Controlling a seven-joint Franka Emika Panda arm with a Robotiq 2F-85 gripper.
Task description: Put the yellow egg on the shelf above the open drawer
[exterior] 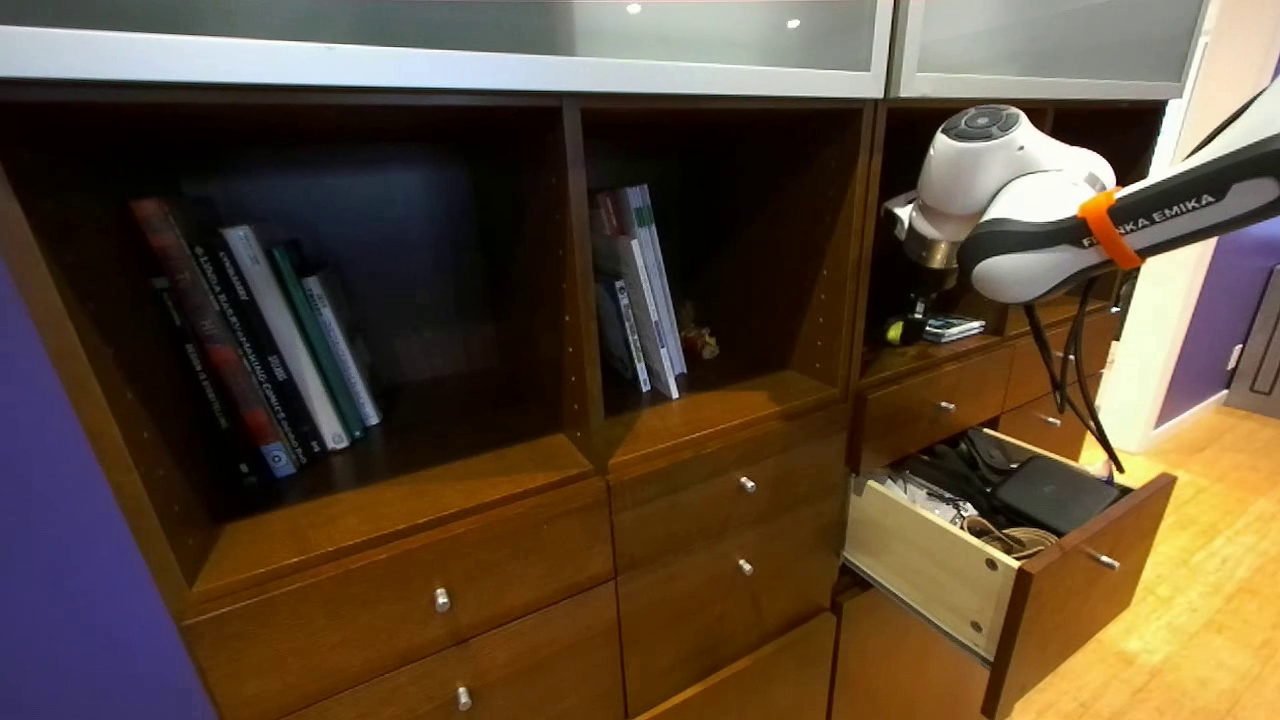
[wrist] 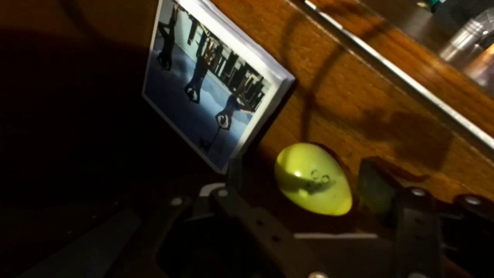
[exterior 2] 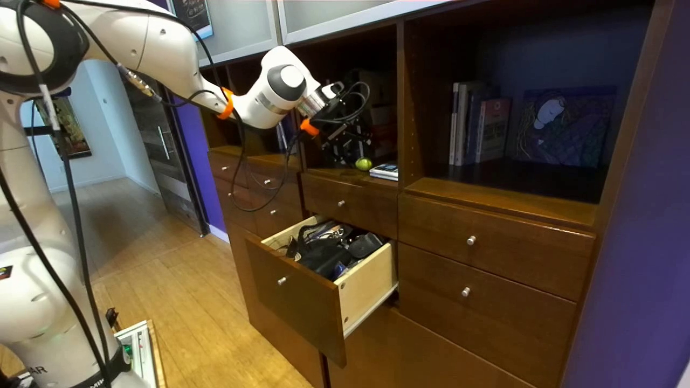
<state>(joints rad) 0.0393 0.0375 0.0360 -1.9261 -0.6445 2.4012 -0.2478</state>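
Right of centre in the wrist view, the egg (wrist: 313, 179) is flanked by the spread fingers (wrist: 371, 187) of the gripper (wrist: 301, 175). Its narrow end is pointed lower right.

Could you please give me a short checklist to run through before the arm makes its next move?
1. Yellow egg on the shelf above the open drawer: ok, it appears to rest there.
2. Fingers open around the egg: ok, gaps show on both sides in the wrist view.
3. Fingers clear of the picture-topped stack: cannot tell, one overlaps its corner in the wrist view.
4. Egg stable if nudged: cannot tell, its rounded shape might roll.
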